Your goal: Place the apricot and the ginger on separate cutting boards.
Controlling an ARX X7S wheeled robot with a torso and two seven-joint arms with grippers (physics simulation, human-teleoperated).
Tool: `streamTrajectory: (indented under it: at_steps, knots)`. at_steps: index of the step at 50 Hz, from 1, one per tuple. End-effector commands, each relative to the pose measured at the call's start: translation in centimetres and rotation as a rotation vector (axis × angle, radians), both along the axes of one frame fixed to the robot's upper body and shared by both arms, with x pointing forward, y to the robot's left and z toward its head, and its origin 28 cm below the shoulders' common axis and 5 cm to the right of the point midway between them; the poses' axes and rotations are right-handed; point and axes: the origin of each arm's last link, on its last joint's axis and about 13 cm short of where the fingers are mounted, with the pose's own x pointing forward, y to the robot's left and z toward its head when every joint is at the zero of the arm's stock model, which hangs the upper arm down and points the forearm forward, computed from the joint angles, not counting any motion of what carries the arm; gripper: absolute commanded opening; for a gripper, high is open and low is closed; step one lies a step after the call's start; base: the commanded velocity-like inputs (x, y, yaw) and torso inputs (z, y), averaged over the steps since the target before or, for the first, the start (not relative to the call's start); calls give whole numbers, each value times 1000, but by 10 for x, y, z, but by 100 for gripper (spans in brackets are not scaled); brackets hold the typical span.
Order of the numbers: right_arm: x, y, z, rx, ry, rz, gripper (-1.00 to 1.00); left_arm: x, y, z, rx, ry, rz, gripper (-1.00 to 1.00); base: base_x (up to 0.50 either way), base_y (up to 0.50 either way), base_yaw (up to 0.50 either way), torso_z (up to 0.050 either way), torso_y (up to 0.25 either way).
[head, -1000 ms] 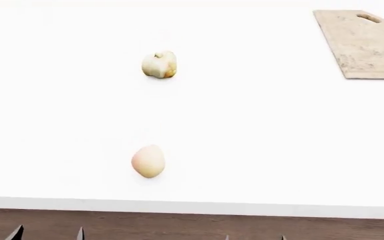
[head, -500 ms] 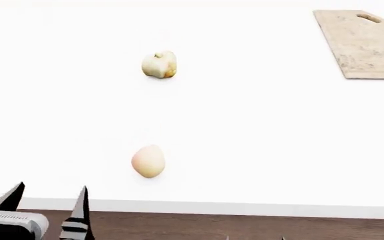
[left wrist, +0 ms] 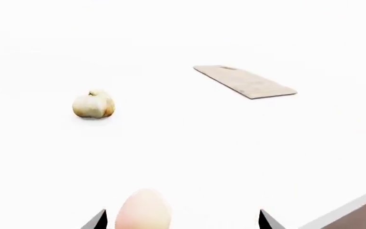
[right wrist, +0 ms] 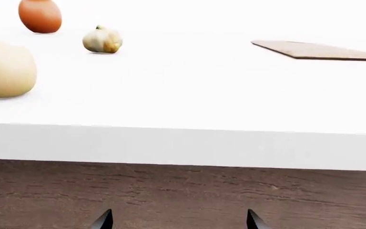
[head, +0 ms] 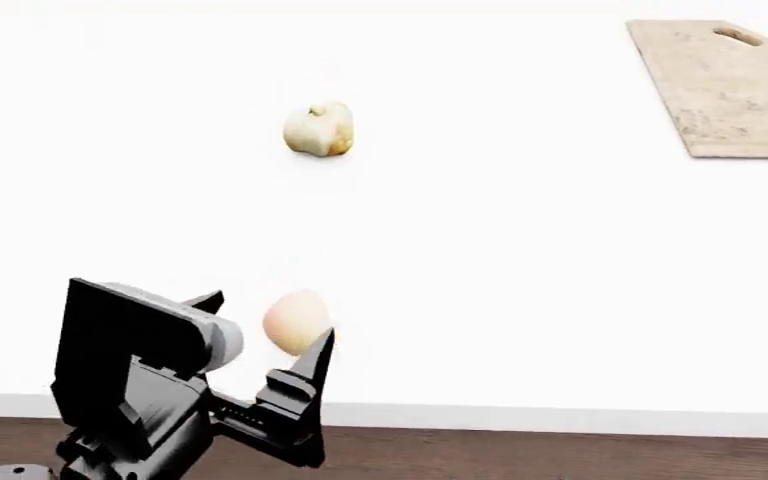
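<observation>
The apricot, a smooth peach-cream ovoid, lies near the white table's front edge. My left gripper is open, with its fingers still short of the apricot and not closed on it. In the left wrist view the apricot sits nearer one fingertip of the left gripper. The knobbly ginger lies farther back on the table. A beige mottled cutting board with a handle hole lies at the far right. My right gripper is open and empty, low in front of the table edge.
The right wrist view shows a deep-orange ball at the table's back, beyond the ginger. The table's white front edge runs across, with dark wood floor below it.
My left arm has risen into the head view and moved forward over the table edge, so its open fingers are now near the apricot. The apricot and ginger have not moved.
</observation>
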Motion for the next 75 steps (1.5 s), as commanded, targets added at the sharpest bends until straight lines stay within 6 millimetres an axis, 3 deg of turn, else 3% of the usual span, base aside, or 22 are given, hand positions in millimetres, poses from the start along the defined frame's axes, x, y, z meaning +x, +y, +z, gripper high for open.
streamTrajectory:
  at_steps: [1, 28, 57, 58, 67, 75]
  knots:
    - [0, 0, -1, 3, 14, 1, 100, 27, -17, -2, 81, 80, -52, 100, 0, 0, 0, 0, 0]
    - [-1, -1, -1, 25, 22, 6, 100, 62, -10, -42, 155, 210, 99, 100, 0, 0, 0, 0, 0]
    - [-2, -1, -1, 31, 26, 8, 100, 85, -20, -34, 164, 200, 81, 100, 0, 0, 0, 0, 0]
    - [-2, -1, -1, 31, 27, 7, 100, 84, -19, -34, 162, 198, 82, -100, 0, 0, 0, 0, 0]
    - [-2, -1, -1, 37, 27, 2, 100, 79, -19, -24, 133, 167, 82, -100, 0, 0, 0, 0, 0]
    - [-2, 0, 2, 22, 21, -11, 100, 67, -3, 0, 101, 103, 115, -100, 0, 0, 0, 0, 0]
